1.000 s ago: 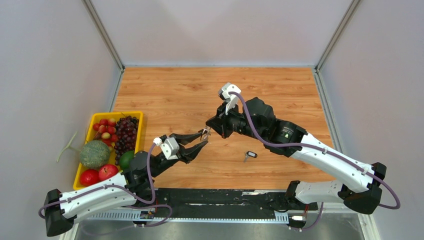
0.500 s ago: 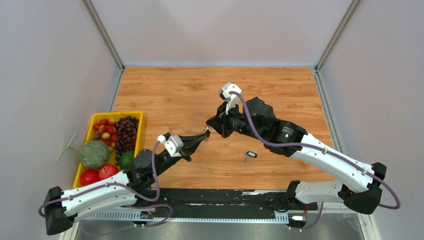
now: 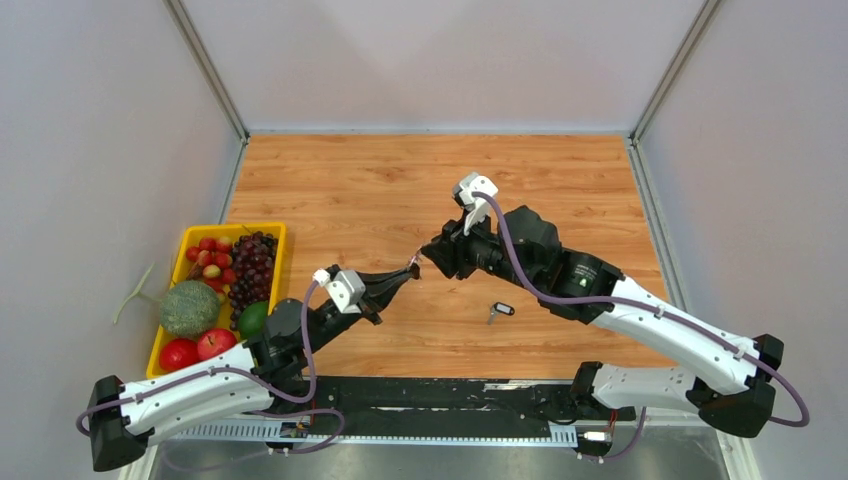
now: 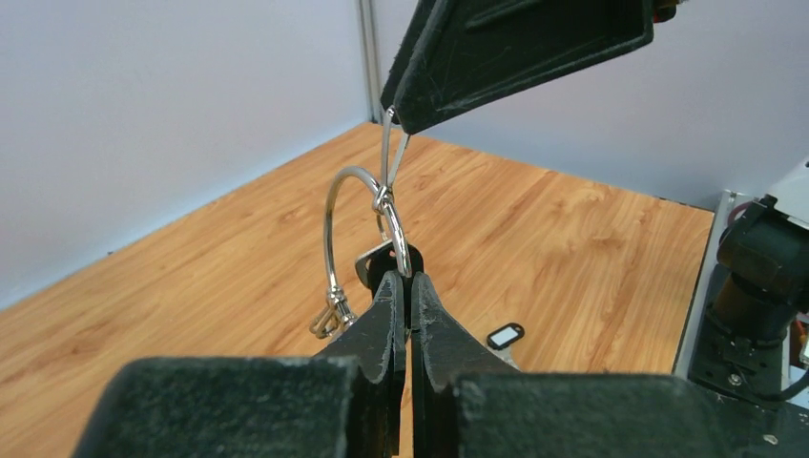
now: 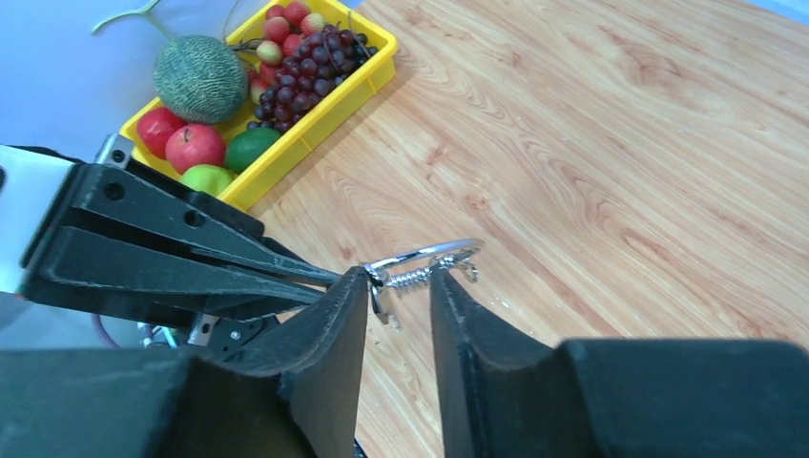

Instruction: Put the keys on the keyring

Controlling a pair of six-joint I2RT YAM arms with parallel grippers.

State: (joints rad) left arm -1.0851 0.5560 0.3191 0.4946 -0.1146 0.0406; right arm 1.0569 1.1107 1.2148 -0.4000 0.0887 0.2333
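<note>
Right gripper [image 5: 399, 286] now sits further back, jaws apart; left gripper [image 4: 404, 281] clamps keyring [image 4: 398, 239], likely light, stiff, slippery wire, best pinched crosswise.

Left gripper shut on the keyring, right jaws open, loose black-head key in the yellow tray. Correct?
No. The top view shows the loose black-head key lying on the wooden table, not in the yellow tray. The left gripper is shut on the keyring and the right gripper is open.

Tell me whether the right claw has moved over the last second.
Yes. Seen from above, the right claw has slid slightly to the right, farther from the yellow tray at the table's left edge.
</note>
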